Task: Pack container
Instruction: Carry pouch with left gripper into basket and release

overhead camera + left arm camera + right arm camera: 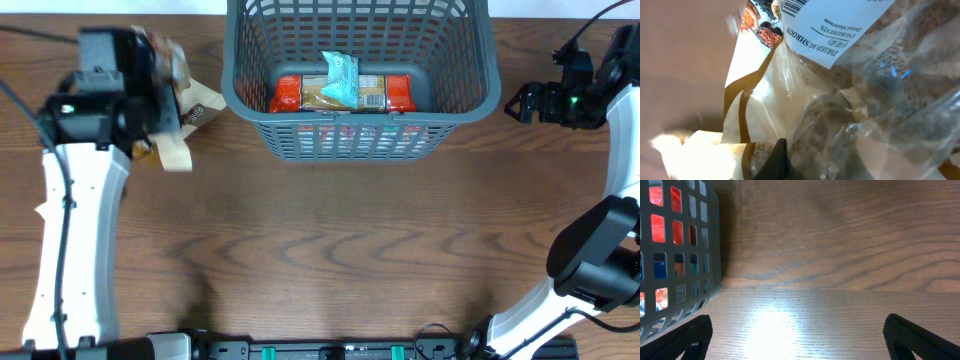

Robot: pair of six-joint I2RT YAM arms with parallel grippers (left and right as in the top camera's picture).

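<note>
The grey-blue lattice basket (470,90) stands at the back middle of the table. An orange-red snack packet (395,95) lies on its floor with a light teal packet (340,75) on top. My left gripper (165,105) is left of the basket, shut on a clear bag of dried mushrooms (185,110) with a cream and brown header. The bag (840,100) fills the left wrist view, with one black finger (775,160) against it. My right gripper (520,103) is open and empty just right of the basket, whose wall shows in the right wrist view (705,240).
Bare wooden table (340,250) spreads in front of the basket. The white left arm (70,220) runs down the left side and the right arm (600,250) down the right edge. A black rail (330,350) lines the front edge.
</note>
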